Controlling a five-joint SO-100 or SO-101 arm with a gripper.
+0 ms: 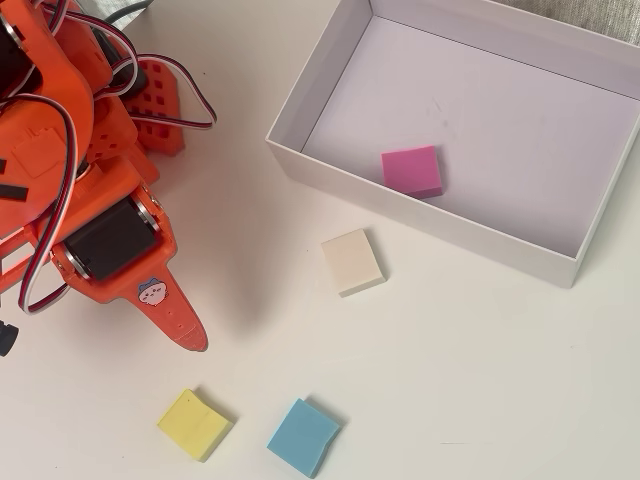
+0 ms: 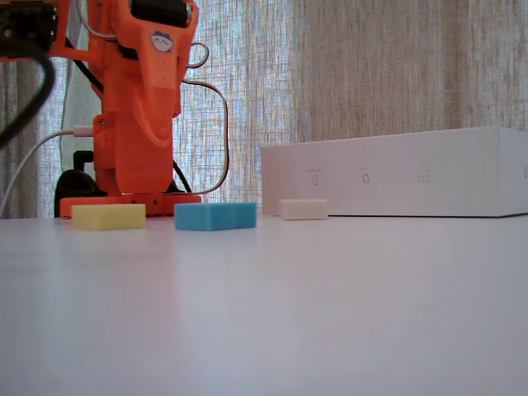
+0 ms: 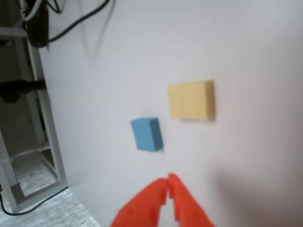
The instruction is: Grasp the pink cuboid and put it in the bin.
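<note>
Tool (image 1: 190, 335) of the orange arm hangs over the bare worktop (image 1: 450, 360) in the overhead view, empty, well apart from every block. The pink cuboid (image 1: 411, 170) lies flat inside the bin (image 1: 420, 215), near its front wall, so the placing looks finished. What remains, by judgement, is to pull the arm back cleanly: it should rise and stay clear of the cream block (image 1: 352, 261), the yellow block (image 1: 194, 424) and the blue block (image 1: 303, 436).

The fixed view shows the bin (image 2: 396, 173) from the side; the cuboid is hidden behind its wall. The three blocks sit in a row before the arm's base.

The wrist view shows the tool (image 3: 168, 187) with its two orange tips pressed together, nothing between them, above the blue block (image 3: 146, 134) and yellow block (image 3: 191, 99).
</note>
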